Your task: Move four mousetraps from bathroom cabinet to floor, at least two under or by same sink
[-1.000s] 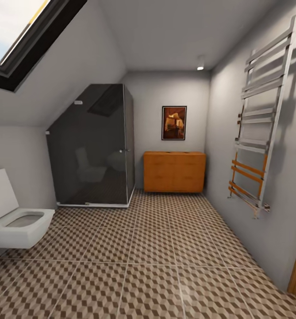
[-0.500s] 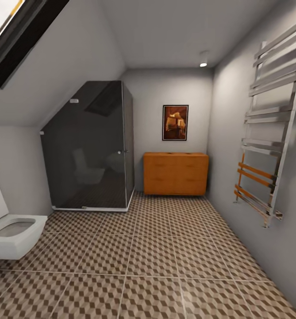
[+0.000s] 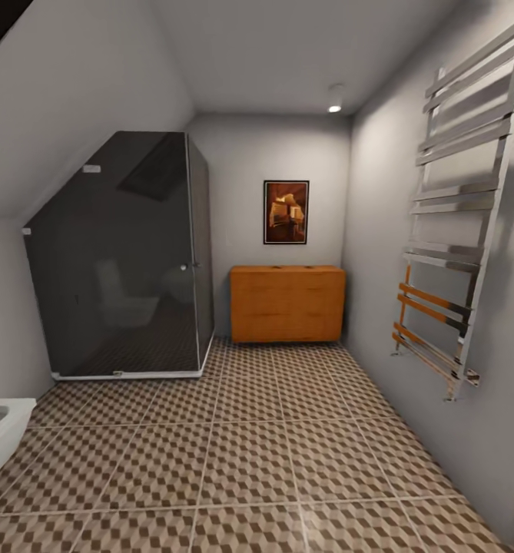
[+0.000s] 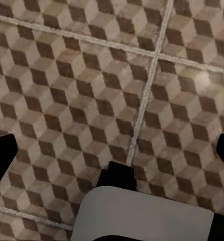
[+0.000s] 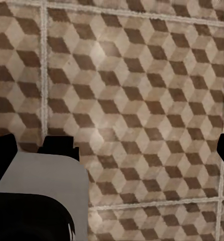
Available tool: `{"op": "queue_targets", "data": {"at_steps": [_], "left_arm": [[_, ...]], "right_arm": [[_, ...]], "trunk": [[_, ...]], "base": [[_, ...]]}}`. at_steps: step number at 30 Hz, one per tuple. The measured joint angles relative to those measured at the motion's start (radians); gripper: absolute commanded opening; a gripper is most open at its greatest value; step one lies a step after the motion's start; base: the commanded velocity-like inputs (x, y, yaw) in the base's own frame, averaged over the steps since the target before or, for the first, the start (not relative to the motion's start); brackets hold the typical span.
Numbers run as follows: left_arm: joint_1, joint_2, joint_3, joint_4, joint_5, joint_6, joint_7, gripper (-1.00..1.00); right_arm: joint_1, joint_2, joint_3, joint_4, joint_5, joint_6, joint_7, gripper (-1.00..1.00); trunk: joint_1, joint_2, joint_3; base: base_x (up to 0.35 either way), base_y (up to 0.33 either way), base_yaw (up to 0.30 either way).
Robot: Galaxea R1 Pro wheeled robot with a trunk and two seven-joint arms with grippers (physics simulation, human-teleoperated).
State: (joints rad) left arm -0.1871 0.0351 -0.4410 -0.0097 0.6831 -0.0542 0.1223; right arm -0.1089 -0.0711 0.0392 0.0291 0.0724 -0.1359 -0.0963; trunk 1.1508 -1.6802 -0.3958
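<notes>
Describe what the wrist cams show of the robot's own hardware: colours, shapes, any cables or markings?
Little shows. In the left wrist view, black finger tips sit at both side edges, with a rounded light grey body panel and a black block behind it. The right wrist view is alike: black tips at the edges, a grey panel and a black rounded housing. No cables or markings are visible. Below is the bathroom floor.

both our wrists point down; left gripper (image 4: 112, 150) and right gripper (image 5: 112, 145) fingertips sit at frame edges, spread wide
</notes>
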Motion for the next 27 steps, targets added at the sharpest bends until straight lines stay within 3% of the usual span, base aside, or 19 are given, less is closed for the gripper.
{"op": "queue_targets", "data": {"at_steps": [11,27], "left_arm": [[0.000,0.000,0.000,0.001,0.002,-0.004,0.000,1.00],[0.000,0.000,0.000,0.001,0.003,-0.004,0.000,1.00]], "right_arm": [[0.000,0.000,-0.001,0.000,-0.001,0.000,0.000,1.00],[0.000,0.000,-0.001,0.000,-0.002,0.002,0.000,1.00]], "trunk": [[0.000,0.000,0.000],[0.000,0.000,0.000]], "base": [[0.324,0.000,-0.199],[0.324,0.000,-0.027]]}}
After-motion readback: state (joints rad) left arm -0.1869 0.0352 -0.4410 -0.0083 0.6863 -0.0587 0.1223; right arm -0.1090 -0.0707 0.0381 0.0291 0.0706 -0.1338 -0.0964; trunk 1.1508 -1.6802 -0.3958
